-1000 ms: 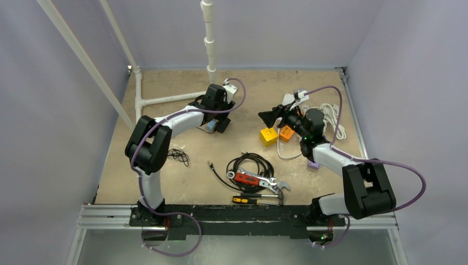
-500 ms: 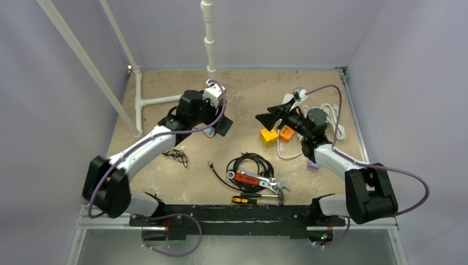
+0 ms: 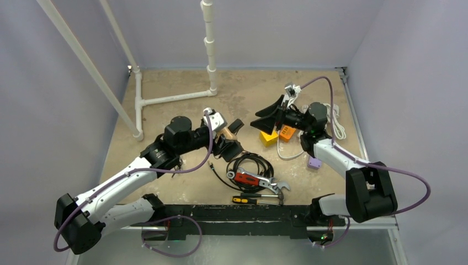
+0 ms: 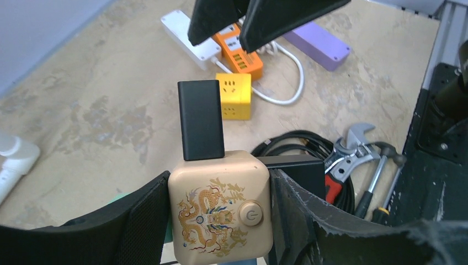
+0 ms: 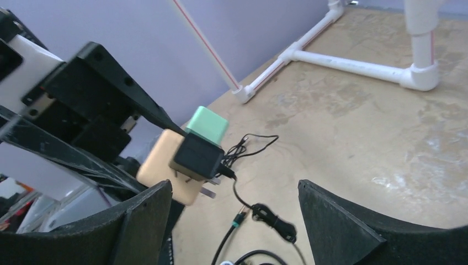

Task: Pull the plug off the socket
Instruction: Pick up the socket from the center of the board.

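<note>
ok so the left gripper (image 3: 228,139) is up off the sandy tabletop (image 3: 165,182) with its jaws pinching a beige cube socket with a gold dragon print and a round power button (image 4: 219,208) by two opposite sides; the black rectangular plug block (image 4: 201,120) is seated in that cube, sticking straight out of the upper side face next to the dragon face, as seen from the left wrist camera, so not pulled yet; from the right wrist view there's also a mint-green block (image 5: 207,126) against the cube, can't tell exactly how it's attached; the right gripper (image 3: 264,117) hangs in the air pointing at the plug, jaws spread wide with nothing between them, close to it but clearly apart; below it on the table sit a yellow cube socket (image 4: 234,95), just beside an orange power strip (image 4: 240,52), a white power strip (image 4: 187,30) and a purple power strip (image 4: 317,45) a bit further out; nearer the arm bases there's a coiled black cable (image 3: 251,163), a red-handled adjustable wrench (image 3: 254,179), a hammer (image 4: 383,160) and a yellow-and-black screwdriver (image 3: 245,200); a white PVC pipe frame (image 3: 171,99) stands at the far left of the table
</note>
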Robot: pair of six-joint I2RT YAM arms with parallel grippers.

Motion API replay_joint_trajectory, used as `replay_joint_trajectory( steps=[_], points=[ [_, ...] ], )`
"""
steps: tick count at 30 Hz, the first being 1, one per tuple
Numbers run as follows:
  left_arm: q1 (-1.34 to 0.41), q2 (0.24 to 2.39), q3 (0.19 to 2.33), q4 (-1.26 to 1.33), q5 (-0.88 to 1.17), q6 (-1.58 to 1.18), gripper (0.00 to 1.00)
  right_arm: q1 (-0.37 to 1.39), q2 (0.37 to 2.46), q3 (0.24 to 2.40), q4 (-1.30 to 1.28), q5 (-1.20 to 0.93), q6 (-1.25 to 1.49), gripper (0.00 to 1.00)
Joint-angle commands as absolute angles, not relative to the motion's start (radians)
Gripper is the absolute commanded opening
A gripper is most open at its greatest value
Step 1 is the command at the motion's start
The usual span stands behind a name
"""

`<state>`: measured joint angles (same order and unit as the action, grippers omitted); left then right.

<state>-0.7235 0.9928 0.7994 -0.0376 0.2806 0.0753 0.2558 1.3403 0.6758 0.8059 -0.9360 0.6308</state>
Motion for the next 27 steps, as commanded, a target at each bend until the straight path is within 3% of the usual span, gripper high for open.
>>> replay_joint_trajectory(
  steps=[1,16,27],
  points=[
    [-0.758,0.965,0.806,0.047,0.289,0.106,0.0,0.267,1.249,0.646,0.823,-0.972,0.698,0.87],
    [-0.796,1.015,0.801,0.044,0.274,0.104,0.0,0.34,1.165,0.571,0.66,-0.739,0.844,0.78],
    [-0.805,1.026,0.804,0.038,0.273,0.109,0.0,0.413,1.171,0.532,0.759,-0.713,0.955,0.72]
  ],
)
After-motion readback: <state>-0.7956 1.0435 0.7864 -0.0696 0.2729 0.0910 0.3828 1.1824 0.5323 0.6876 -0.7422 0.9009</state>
